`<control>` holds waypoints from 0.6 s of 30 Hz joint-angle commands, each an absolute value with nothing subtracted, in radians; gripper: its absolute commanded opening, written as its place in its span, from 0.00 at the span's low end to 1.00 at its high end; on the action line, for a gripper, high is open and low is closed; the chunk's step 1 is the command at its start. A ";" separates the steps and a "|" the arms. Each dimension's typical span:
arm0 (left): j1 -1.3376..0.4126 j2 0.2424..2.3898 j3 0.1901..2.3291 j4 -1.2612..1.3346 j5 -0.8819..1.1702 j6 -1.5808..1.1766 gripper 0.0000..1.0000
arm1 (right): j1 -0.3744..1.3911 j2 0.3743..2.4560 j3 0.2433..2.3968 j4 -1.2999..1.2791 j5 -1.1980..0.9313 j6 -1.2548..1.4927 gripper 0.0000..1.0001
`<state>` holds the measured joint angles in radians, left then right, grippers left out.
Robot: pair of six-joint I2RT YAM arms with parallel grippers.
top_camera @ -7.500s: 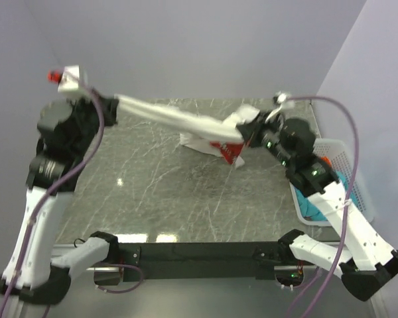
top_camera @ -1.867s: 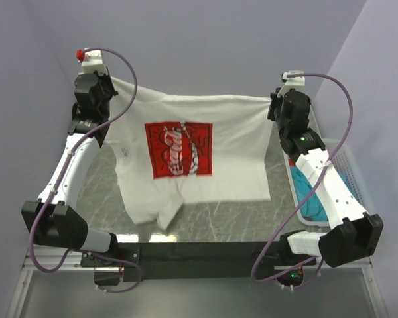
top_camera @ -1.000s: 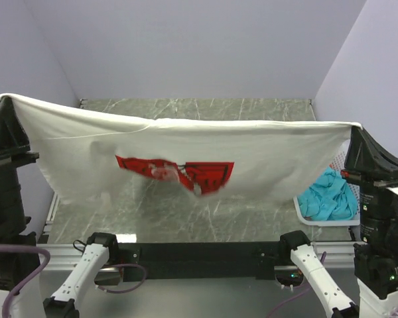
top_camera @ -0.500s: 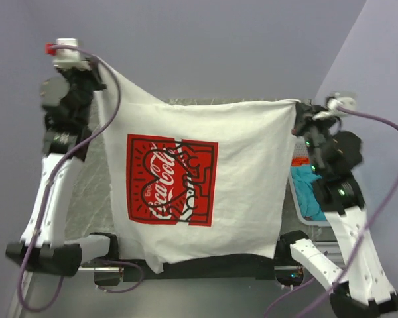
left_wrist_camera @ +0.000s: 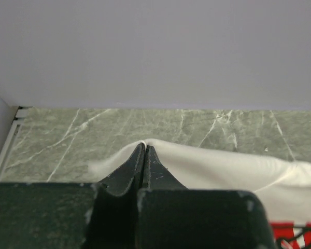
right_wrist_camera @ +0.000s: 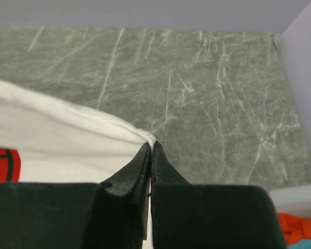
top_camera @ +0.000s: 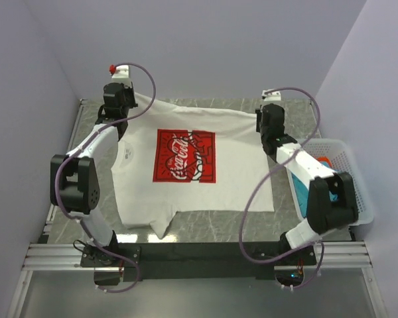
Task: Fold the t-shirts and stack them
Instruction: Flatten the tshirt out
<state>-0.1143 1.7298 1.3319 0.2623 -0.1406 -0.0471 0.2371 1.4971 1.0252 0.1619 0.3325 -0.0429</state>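
Printed t-shirt [top_camera: 186, 192] hangs spread over mid-desk [top_camera: 212, 106], print up, collar to L. L fingers [left_wrist_camera: 135, 166] pinch shirt's far-L corner; R fingers [right_wrist_camera: 142, 166] pinch its far-R corner. Basket [top_camera: 358, 192] sits R of shirt, at desk's R edge, w/ other t-shirts [top_camera: 302, 199] inside.

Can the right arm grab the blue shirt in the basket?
Probably not yet: the right gripper is shut on the white shirt and must let go first. The blue shirt lies in the open basket beside that arm.
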 commanded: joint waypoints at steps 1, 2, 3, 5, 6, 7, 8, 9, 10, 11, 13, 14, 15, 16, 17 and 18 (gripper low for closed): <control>-0.107 1.770 1.362 0.433 -0.156 -0.061 0.00 | 0.224 1.606 1.139 0.272 0.390 -0.074 0.00; -0.107 1.801 1.364 0.439 -0.153 -0.060 0.01 | 0.222 1.629 1.153 0.261 0.391 -0.074 0.00; -0.107 1.813 1.371 0.440 -0.158 -0.058 0.00 | 0.221 1.667 1.164 0.259 0.394 -0.074 0.00; -0.107 1.845 1.384 0.446 -0.166 -0.063 0.01 | 0.218 1.698 1.190 0.258 0.399 -0.066 0.00; -0.106 1.856 1.400 0.446 -0.169 -0.063 0.01 | 0.216 1.725 1.203 0.249 0.402 -0.063 0.00; -0.106 1.867 1.410 0.445 -0.175 -0.066 0.01 | 0.216 1.739 1.227 0.245 0.408 -0.063 0.00; -0.106 1.888 1.419 0.445 -0.178 -0.066 0.01 | 0.215 1.752 1.238 0.239 0.414 -0.064 0.00; -0.106 1.900 1.440 0.434 -0.179 -0.069 0.01 | 0.215 1.778 1.249 0.236 0.426 -0.066 0.00; -0.106 1.911 1.450 0.430 -0.181 -0.081 0.01 | 0.213 1.790 1.271 0.233 0.433 -0.064 0.00; -0.106 1.939 1.460 0.423 -0.181 -0.089 0.01 | 0.207 1.804 1.287 0.215 0.439 -0.061 0.00; -0.104 1.971 1.503 0.384 -0.179 -0.109 0.03 | 0.199 1.850 1.342 0.184 0.465 -0.042 0.00; -0.106 2.002 1.535 0.368 -0.190 -0.118 0.10 | 0.192 1.885 1.365 0.148 0.477 -0.032 0.00; -0.104 2.014 1.546 0.356 -0.198 -0.126 0.16 | 0.192 1.900 1.387 0.126 0.489 -0.025 0.04; -0.103 2.020 1.555 0.336 -0.201 -0.141 0.23 | 0.187 1.917 1.437 0.098 0.514 -0.011 0.10; -0.101 2.017 1.563 0.327 -0.210 -0.152 0.37 | 0.187 1.943 1.468 0.025 0.526 -0.005 0.18; -0.100 2.007 1.563 0.312 -0.219 -0.167 0.43 | 0.187 1.950 1.503 -0.027 0.535 -0.002 0.27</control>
<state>-0.1085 2.0163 1.5135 0.3328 -0.1825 -0.1085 0.2020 1.9224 1.4055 0.0963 0.4511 -0.0303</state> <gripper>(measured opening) 0.381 0.232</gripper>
